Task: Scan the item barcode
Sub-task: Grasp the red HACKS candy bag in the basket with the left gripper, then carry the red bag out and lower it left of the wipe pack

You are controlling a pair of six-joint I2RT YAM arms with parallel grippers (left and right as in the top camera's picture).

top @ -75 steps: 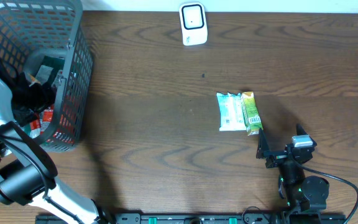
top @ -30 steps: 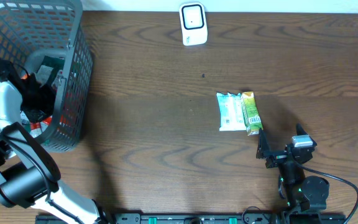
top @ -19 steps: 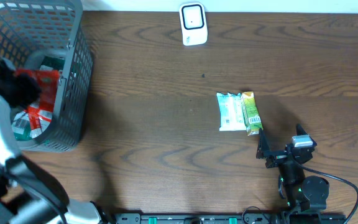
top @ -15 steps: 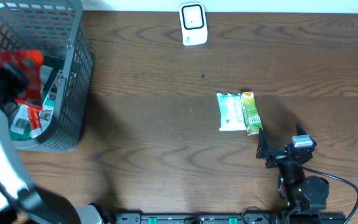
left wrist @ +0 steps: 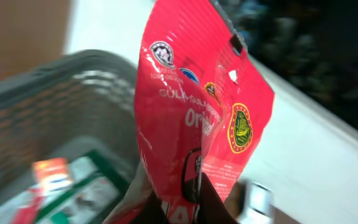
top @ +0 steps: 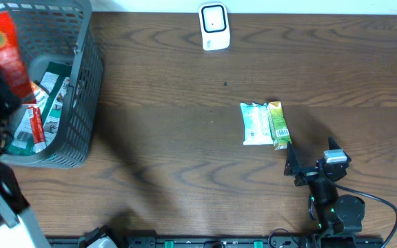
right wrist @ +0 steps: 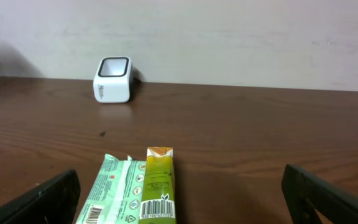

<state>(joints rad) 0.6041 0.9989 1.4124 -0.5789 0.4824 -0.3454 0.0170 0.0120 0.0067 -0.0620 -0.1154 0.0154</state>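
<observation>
The left gripper (left wrist: 182, 208) has its jaws clamped on the lower end of the red snack packet (left wrist: 197, 112), which is held upright in the air above the left side of the grey basket (top: 81, 83). The right gripper (right wrist: 180, 175), jaws spread wide and holding nothing, sits low over the bench (top: 185, 172) well to the right of the basket, just short of two green packets (top: 264, 124). The white scanner (top: 214, 26) stands right of the basket, level with its far rim.

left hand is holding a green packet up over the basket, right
Not quite: the packet gripped in the left hand is red, not green, as the left wrist view shows. It is held up over the basket.
</observation>
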